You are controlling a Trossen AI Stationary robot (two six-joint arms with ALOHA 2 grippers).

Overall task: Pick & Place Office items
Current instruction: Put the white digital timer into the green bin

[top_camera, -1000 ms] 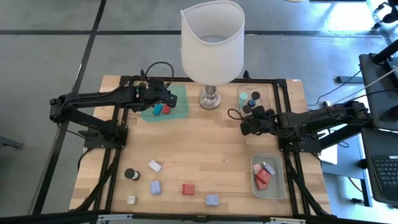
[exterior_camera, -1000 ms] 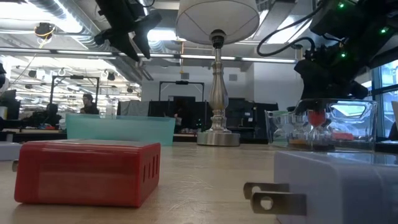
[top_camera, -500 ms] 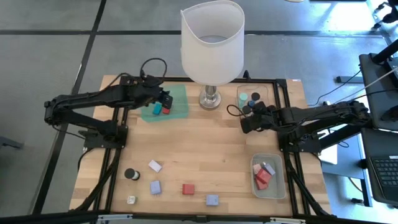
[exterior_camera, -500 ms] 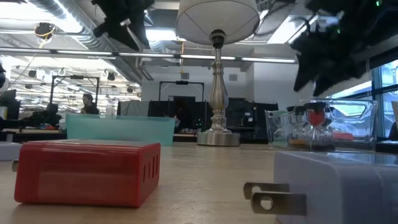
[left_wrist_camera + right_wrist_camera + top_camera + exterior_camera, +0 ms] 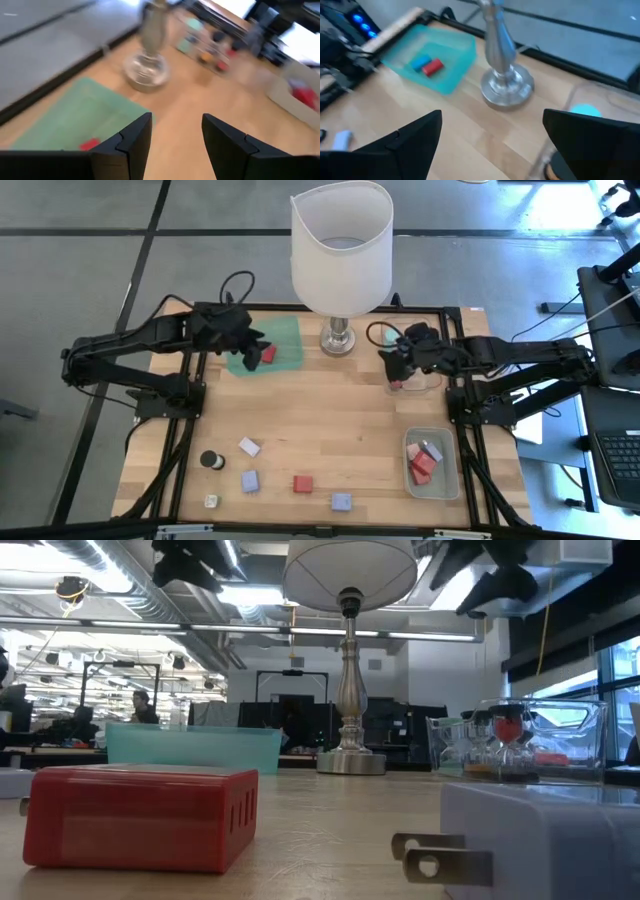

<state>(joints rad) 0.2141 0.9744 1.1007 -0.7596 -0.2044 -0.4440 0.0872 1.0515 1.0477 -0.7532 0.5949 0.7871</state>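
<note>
Above the green tray (image 5: pixel 285 345), the left tool gapes, no writing legible.

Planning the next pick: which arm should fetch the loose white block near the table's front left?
Left, probably. The white block lies on the left arm's side, and the left tool is open and empty over the green tray. The right tool hangs by the far clear tray.

My two arms were matte black, slim jointed links with black cables looping off their wrists. Each left-arm finger (image 5: pixel 129 145) was a dark, blocky wedge with a notched step.
</note>
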